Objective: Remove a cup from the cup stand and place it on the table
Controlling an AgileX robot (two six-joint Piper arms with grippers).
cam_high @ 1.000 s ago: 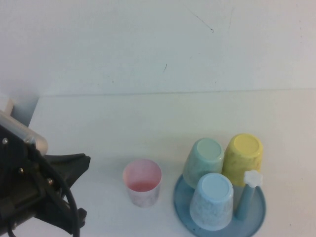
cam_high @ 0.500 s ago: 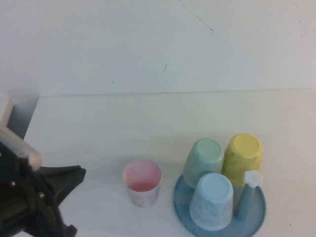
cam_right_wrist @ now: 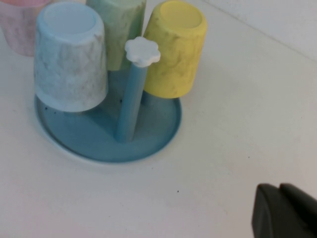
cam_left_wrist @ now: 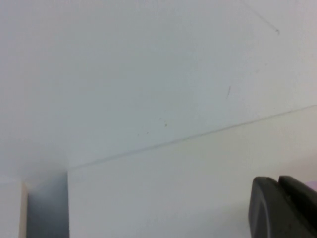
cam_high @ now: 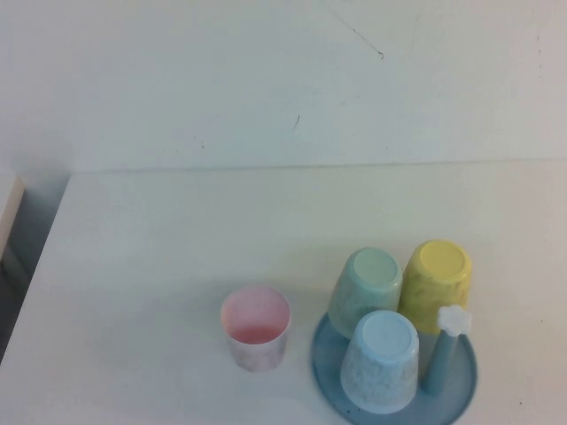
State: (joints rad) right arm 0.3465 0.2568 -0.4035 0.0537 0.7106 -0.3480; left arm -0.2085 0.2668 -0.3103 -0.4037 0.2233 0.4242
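Observation:
The pale pink cup [cam_high: 255, 328] stands upright, mouth up, on the white table [cam_high: 177, 239], just left of the cup stand [cam_high: 461, 390]. Part of it shows in the right wrist view [cam_right_wrist: 17, 25]. The stand's blue-grey tray [cam_right_wrist: 94, 144] has one bare peg with a white flower cap [cam_high: 443, 350]. Neither arm shows in the high view. My left gripper [cam_left_wrist: 278, 186] is shut and empty over the table's left part. My right gripper [cam_right_wrist: 280, 191] is shut and empty, on the near side of the stand.
Three cups sit upside down on the stand: light blue [cam_high: 381, 359], mint green [cam_high: 365, 288] and yellow [cam_high: 436, 283]. The table's left edge [cam_high: 27, 266] drops to a darker floor. A white wall rises behind the table.
My left arm has pulled back toward the lower left and left the high view. The pink cup and the stand have not moved.

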